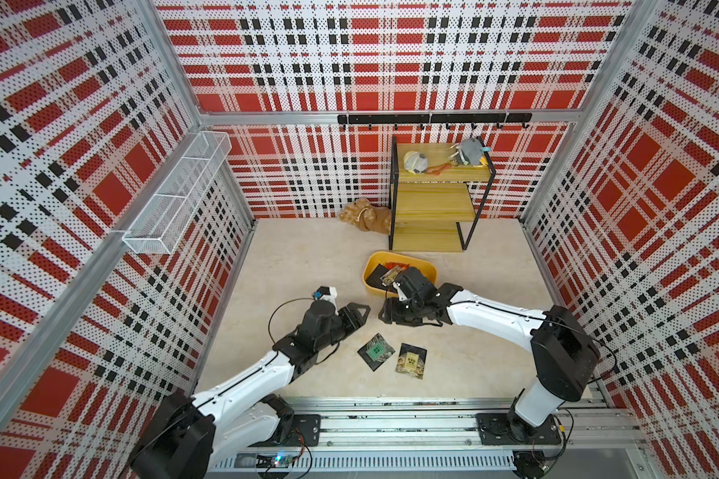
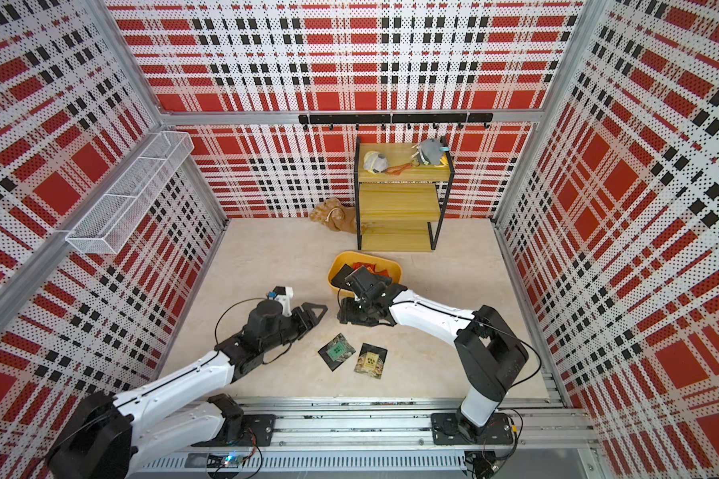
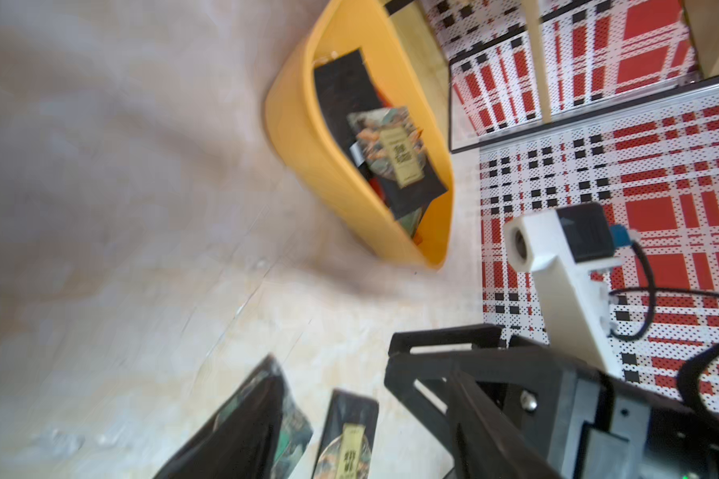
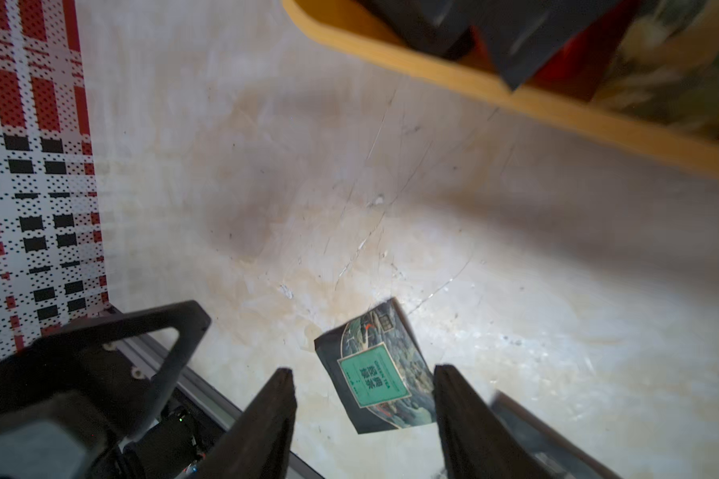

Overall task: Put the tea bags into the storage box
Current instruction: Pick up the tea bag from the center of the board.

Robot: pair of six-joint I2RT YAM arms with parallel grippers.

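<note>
Though blurred, apparently floor (image 3: 100, 215) beside box (image 3: 293, 137)

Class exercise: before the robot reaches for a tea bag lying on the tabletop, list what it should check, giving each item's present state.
1. Right gripper jaws open, empty: ok.
2. Black square sachet with green label lies free, ahead of those jaws: ok.
3. Black sachet with tan label does not overlap it: ok.
4. Shallow yellow plastic tub upright, not full: ok.
5. Left gripper clear of the right gripper's path: not ok, it sits close beside.
6. Left gripper's jaws open: ok.
</note>
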